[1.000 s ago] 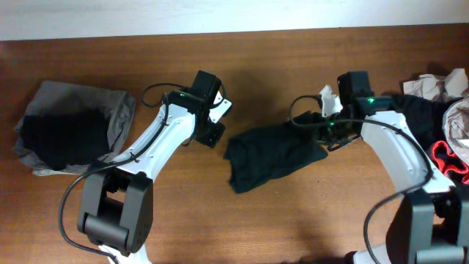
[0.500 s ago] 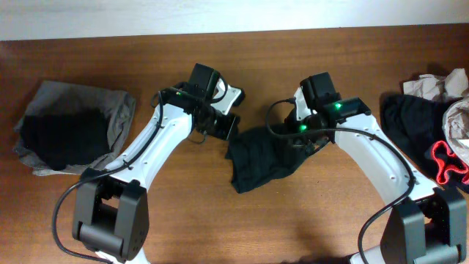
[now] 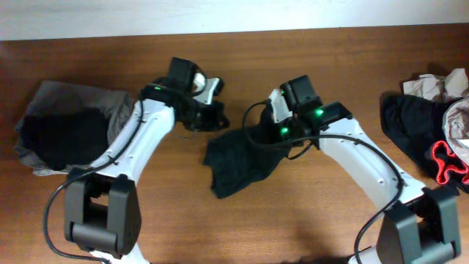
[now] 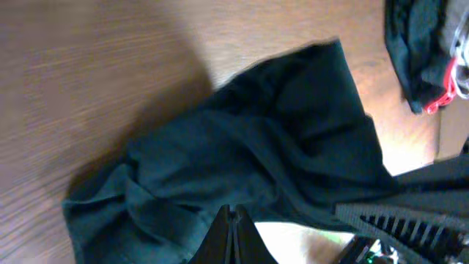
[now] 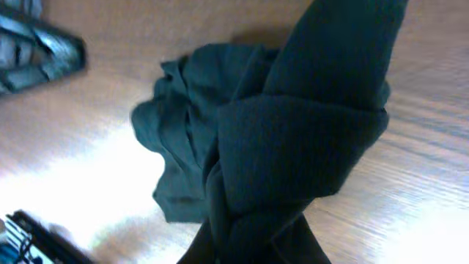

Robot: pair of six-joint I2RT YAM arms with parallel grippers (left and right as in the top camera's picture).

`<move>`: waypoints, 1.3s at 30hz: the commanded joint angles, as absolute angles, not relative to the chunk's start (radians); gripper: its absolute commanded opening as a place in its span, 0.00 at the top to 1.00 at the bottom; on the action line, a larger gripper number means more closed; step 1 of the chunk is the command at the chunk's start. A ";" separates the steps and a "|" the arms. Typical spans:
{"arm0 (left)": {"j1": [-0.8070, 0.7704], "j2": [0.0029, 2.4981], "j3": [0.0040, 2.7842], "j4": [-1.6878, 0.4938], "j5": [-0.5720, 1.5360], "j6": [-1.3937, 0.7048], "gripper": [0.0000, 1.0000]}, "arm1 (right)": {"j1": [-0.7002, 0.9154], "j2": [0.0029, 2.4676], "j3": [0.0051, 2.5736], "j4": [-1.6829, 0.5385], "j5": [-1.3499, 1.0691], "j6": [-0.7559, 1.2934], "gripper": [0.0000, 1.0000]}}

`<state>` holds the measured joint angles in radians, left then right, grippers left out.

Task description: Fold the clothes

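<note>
- Black T-shirt [image 3: 236,165]: lies crumpled at centre of table [image 3: 330,220], between both arms.
- R gripper [image 3: 270,138]: clenched on a bunch of shirt cloth.
- L gripper [image 4: 231,218]: clenched, tips at the shirt; pinching cloth or not, cannot tell.

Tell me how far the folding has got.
Looks done: a grey and black pile set aside at the far left. In hand: the black shirt lies crumpled in the middle, not yet folded; the left gripper is shut at the shirt and the right gripper is shut on its upper edge. Left: folding that shirt, then the heap at the far right, including a red-trimmed piece.
</note>
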<state>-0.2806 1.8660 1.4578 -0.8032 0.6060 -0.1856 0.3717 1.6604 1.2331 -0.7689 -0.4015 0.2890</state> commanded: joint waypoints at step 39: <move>-0.464 2.131 1.208 -0.275 0.765 -0.607 1.00 | 0.372 1.648 1.313 -0.875 -0.380 0.320 0.96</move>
<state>-0.4671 2.0914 1.2110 -0.3050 0.7540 -0.5892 0.3035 1.6798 1.2896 -0.8753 -0.3496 0.3321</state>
